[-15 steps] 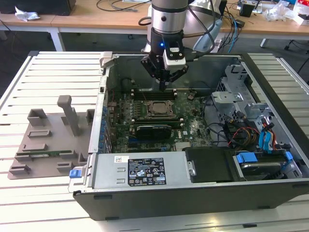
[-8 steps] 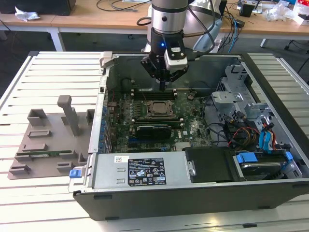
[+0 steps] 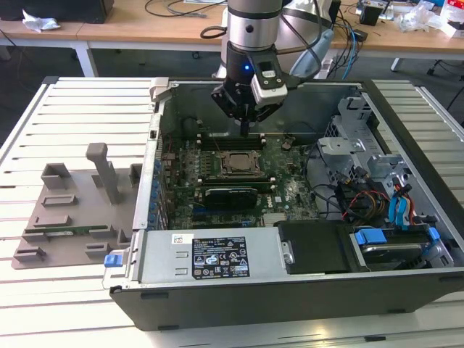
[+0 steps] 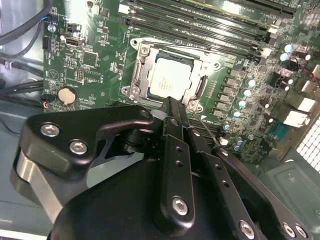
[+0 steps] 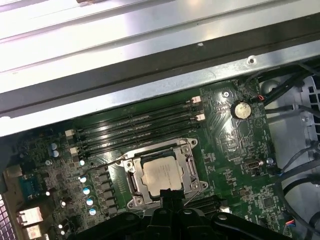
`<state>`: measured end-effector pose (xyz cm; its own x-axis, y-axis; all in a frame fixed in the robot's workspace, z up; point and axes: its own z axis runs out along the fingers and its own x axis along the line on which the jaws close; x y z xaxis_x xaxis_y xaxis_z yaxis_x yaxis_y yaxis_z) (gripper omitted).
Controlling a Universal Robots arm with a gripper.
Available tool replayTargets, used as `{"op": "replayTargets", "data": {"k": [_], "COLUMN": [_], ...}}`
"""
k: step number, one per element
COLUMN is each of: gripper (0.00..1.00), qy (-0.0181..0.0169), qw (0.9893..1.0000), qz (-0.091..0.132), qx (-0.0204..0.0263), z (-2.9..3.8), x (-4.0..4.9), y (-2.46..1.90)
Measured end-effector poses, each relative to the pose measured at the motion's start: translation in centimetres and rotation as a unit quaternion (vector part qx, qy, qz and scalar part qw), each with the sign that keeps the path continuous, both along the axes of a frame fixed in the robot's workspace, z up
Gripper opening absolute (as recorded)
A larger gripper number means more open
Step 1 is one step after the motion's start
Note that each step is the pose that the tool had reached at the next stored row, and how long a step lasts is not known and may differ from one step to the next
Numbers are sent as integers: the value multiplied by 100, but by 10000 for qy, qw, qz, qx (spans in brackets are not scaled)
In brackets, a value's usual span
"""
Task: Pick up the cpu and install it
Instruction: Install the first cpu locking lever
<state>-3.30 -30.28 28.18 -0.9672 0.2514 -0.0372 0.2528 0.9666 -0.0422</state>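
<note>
the arm's silver-grey cylindrical metal segment (image 3: 252, 25) carries a dark round joint cap. below it, a black wrist housing (image 3: 235, 61) shows a small blue indicator light (image 3: 247, 69) and bears a white box-shaped module (image 3: 270, 80). grey cables (image 3: 310, 59) loop beside the arm. in the second wrist view, the matte black linkage gripper (image 4: 171, 104) is fastened with silver socket-head screws (image 4: 50, 130).

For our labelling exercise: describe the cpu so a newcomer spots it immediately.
Inside the open computer case, find the green motherboard. Beside its memory slots sits a metal-framed socket; the cpu is the pale silver square inside, the only smooth light plate there.
</note>
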Motion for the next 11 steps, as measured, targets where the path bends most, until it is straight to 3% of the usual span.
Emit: {"op": "replayTargets", "data": {"k": [6, 11], "gripper": [11, 11], "qy": [0, 0], "qw": [9995, 9980], "qz": [310, 631], "qx": [0, 0], "z": [0, 0], "x": [0, 0], "y": [0, 0]}}
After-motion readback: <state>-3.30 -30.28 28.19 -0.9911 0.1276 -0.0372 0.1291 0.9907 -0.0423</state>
